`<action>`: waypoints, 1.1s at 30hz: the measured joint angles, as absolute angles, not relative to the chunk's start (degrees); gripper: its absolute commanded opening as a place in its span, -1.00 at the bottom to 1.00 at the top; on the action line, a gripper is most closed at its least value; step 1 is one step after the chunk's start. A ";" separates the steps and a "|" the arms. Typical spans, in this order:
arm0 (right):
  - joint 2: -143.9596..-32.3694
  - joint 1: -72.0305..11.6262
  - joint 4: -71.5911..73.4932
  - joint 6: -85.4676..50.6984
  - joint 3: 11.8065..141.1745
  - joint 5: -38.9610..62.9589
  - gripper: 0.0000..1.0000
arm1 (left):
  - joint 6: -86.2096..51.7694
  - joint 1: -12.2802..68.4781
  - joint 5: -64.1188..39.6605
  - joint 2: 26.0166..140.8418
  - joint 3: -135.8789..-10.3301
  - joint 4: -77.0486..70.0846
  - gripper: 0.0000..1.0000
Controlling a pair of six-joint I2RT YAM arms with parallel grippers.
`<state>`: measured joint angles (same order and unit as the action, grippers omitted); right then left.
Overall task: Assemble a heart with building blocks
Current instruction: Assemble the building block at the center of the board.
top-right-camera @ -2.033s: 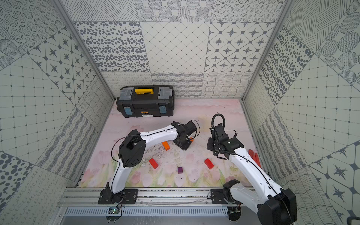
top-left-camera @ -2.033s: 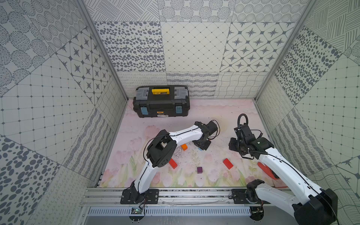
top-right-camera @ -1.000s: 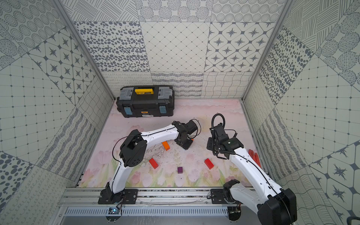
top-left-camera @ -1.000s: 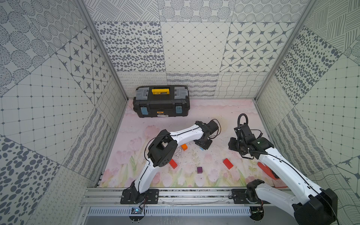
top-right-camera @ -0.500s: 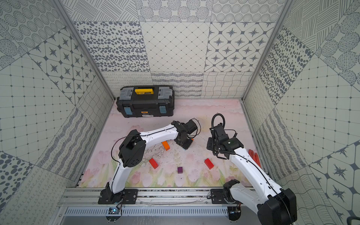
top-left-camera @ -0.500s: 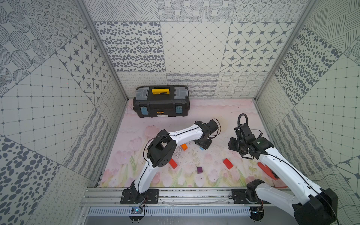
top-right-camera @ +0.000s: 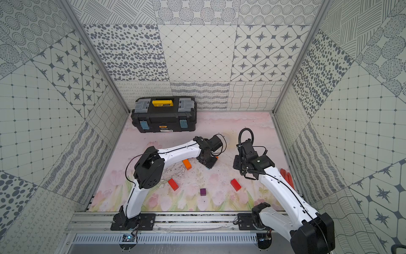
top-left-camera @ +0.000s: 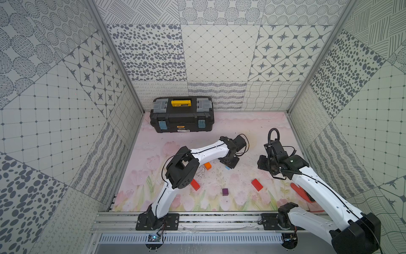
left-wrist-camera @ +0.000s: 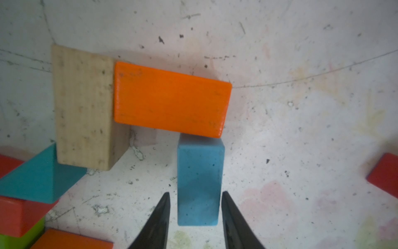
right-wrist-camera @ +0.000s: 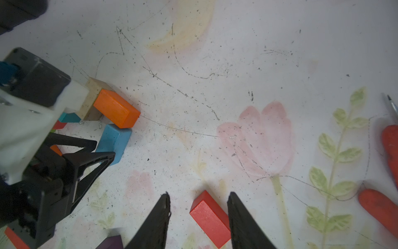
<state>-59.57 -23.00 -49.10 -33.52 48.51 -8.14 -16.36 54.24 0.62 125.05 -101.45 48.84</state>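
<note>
**Status: left fingers straddle the blue brick; right fingers apart, holding nothing**

1. Left gripper (left-wrist-camera: 195, 193). I read its fingers (left-wrist-camera: 159, 220) as narrowly apart, one on each long side of the blue brick (left-wrist-camera: 199, 179). One finger sits at the brick's edge. The other shows a thin strip of tabletop (left-wrist-camera: 301, 129) between it and the brick, so I do not count this as a clamp. The brick lies flat on the tabletop.

2. Right gripper (right-wrist-camera: 198, 194). Its fingers (right-wrist-camera: 155, 226) stand apart and hold nothing. In the right wrist view a red brick (right-wrist-camera: 210, 217) lies on the tabletop below them, and I see no contact. In a top view this gripper (top-left-camera: 263, 163) is well apart from the blue brick, on the right arm's side.

3. Building blocks (right-wrist-camera: 103, 120), placed from the blue brick:
- Orange brick (left-wrist-camera: 170, 99): its long side touches the blue brick's far short end.
- Plain-wood brick (left-wrist-camera: 83, 107): touches the orange brick's other end.
- Teal triangle (left-wrist-camera: 32, 179): at the plain-wood brick's corner, on the side away from the blue brick.
- Purple cube (top-left-camera: 225, 191) and a second red brick (top-left-camera: 195, 184): well apart from the blue brick, towards the arm bases.

4. The black toolbox (top-left-camera: 182, 116) stands well beyond the blue brick, against the back wall.
</note>
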 measured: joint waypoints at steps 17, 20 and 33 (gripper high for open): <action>-59.57 -23.03 -49.12 -32.91 49.12 -7.92 0.17 | -16.38 54.24 0.84 125.03 -101.45 48.82 -0.20; -59.57 -23.22 -49.52 -32.88 49.12 -7.86 0.37 | -16.43 54.24 0.84 124.55 -101.36 48.84 -0.17; -59.59 -30.63 -53.17 -36.10 47.00 -9.65 0.64 | -17.41 54.24 4.12 113.16 -95.77 48.64 -0.07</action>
<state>-59.59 -30.63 -53.17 -36.10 47.00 -9.65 -17.41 54.24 4.12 113.16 -95.77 48.64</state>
